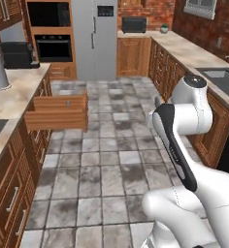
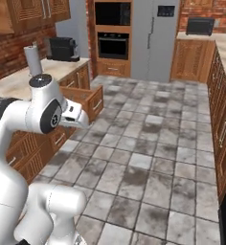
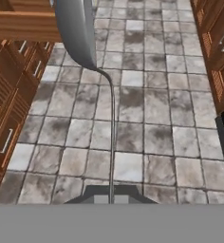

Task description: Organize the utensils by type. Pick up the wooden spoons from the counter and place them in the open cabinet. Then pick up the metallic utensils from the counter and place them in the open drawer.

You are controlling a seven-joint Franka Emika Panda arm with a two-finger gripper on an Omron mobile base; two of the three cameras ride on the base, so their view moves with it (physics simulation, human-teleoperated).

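Along the middle of my hand view, my claw (image 3: 111, 198) pinches the wire-thin handle of a grey metal spoon (image 3: 78, 31), its bowl cut off at the top edge, over open tiled floor (image 3: 147, 118), the open drawer (image 1: 58, 112) jutting out mid-left in the left base view.

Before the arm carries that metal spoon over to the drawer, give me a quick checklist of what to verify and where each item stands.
1. Spoon held: ok. The metal spoon sticks up from the shut pincer, its thin handle running down between the fingertips.
2. Drawer open: ok. The open drawer stands pulled out from the cabinets on the left.
3. Drawer has room: cannot tell. Its inside is hidden from these angles.
4. Path clear: ok. Between the arm and the drawer lies bare tiled floor.
5. Spoon over drawer: not ok. The spoon hangs above the floor tiles, with the drawer off to the upper left in the hand view.
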